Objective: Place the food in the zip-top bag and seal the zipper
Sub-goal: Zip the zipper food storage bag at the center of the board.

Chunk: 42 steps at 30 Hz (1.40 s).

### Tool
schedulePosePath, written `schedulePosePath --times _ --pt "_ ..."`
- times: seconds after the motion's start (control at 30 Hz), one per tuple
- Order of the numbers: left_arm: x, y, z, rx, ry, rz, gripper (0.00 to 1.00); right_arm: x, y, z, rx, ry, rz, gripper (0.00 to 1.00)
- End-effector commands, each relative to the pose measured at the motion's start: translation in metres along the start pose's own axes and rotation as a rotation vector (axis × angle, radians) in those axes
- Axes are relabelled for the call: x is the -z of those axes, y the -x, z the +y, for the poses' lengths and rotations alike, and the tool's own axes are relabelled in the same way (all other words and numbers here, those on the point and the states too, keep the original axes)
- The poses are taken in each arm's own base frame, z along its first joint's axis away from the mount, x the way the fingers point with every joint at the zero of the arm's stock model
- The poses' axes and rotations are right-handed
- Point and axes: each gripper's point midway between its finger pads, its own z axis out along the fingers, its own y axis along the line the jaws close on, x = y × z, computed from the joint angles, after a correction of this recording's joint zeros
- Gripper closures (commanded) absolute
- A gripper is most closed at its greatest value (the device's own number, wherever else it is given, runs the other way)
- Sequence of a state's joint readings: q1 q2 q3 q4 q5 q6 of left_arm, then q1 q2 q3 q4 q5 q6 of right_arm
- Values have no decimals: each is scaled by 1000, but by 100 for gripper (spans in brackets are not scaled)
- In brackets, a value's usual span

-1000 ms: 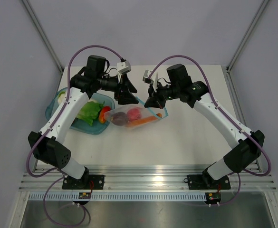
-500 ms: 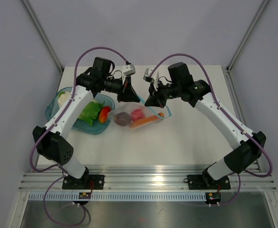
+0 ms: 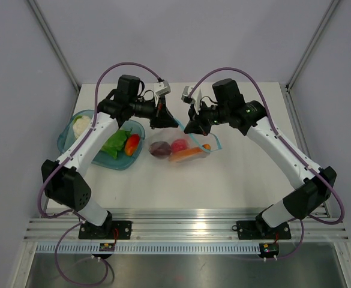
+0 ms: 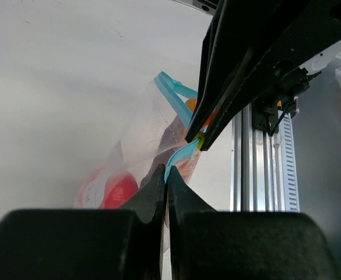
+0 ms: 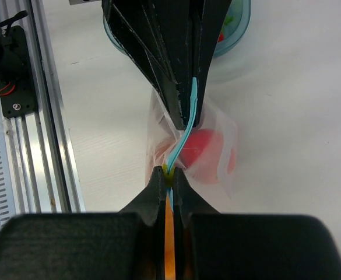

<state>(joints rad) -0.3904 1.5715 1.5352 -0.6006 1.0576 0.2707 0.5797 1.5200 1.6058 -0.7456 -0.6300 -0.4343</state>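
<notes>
The zip-top bag (image 3: 184,147) sits mid-table, a clear pouch holding the food: a red round piece (image 3: 179,145), a dark purple piece (image 3: 161,150) and an orange carrot (image 3: 188,154). Its teal zipper (image 4: 179,154) runs between both grippers. My left gripper (image 3: 166,123) is shut on one end of the zipper (image 4: 166,175). My right gripper (image 3: 191,128) is shut on the zipper's slider partway along, a small yellow-green bit pinched at its tips. The two grippers face each other, tips a short way apart. The red piece (image 5: 202,146) shows through the plastic below the strip.
A teal translucent bowl (image 3: 67,139) stands at the left, holding a green leafy piece (image 3: 112,143), a white piece (image 3: 81,125) and a red-orange piece (image 3: 132,144). The aluminium rail (image 3: 181,227) runs along the near table edge.
My left gripper has closed on the zipper's left end. The bag has shifted a little to the right and its top edge has been drawn up between the two grippers.
</notes>
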Motion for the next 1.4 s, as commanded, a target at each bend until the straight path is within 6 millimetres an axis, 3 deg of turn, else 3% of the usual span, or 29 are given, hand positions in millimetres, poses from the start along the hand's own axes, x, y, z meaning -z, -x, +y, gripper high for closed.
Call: schedulePosePath --times 0.0,0.1,0.33,0.4,0.43,0.8,1.07,1.37 --pt "10 18 21 -63 93 -73 100 11 2 6 14 -13 -15 100" --pt "16 19 33 -55 130 -92 100 7 -5 2 -6 -24 -3 100" --pt "31 19 69 3 204 -137 100 -9 15 -33 -54 -111 9 100" --pt "35 17 76 10 225 -139 100 -14 5 -35 -97 -100 68 100" --pt "38 17 77 12 231 -141 100 -13 10 -36 -98 -98 67 100" --pt "62 3 87 38 284 -153 100 -3 3 -26 -92 -102 71 100" --pt "68 17 84 5 291 -171 100 16 0 -27 -90 -171 100 100" --pt "70 29 82 -11 288 -186 100 41 10 -23 -93 -233 103 100"
